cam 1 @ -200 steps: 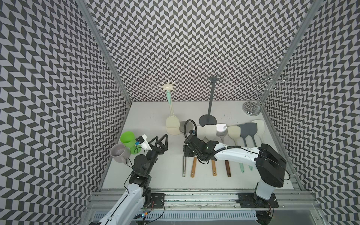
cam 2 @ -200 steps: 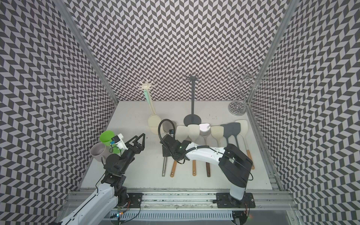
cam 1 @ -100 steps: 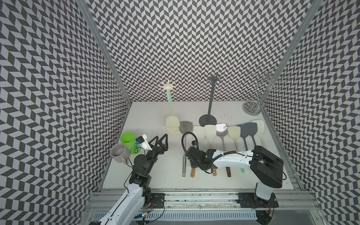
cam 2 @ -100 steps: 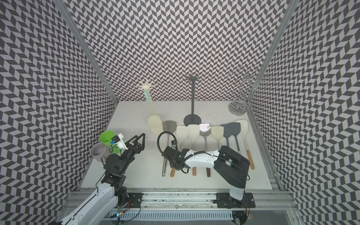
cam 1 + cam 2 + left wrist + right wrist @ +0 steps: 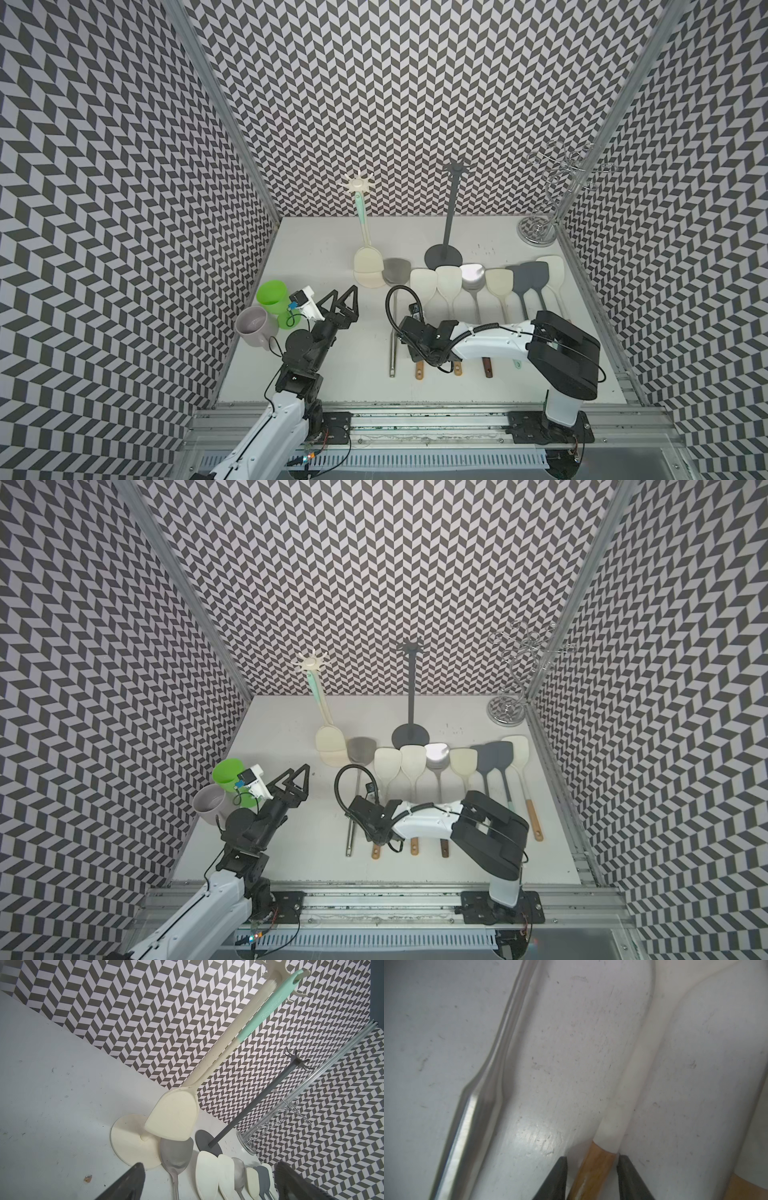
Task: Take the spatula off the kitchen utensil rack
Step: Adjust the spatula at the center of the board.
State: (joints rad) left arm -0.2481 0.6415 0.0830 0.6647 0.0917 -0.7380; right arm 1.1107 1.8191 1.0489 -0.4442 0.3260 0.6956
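Hardly begun: mint-handled spatula (image 5: 174, 1120) hanging on the cream rack (image 5: 128, 1140), untouched. Left gripper (image 5: 344, 296) spread wide, holding nothing. Right gripper (image 5: 592, 1159) narrowed astride a wooden handle (image 5: 591, 1178) lying on the table (image 5: 332, 374) (seemingly the wrong one), one side not yet touching. Unhooking all to do.

Cream spatula (image 5: 174, 1115), mint-green handle, upright on a hook of the cream utensil rack (image 5: 126, 1142).
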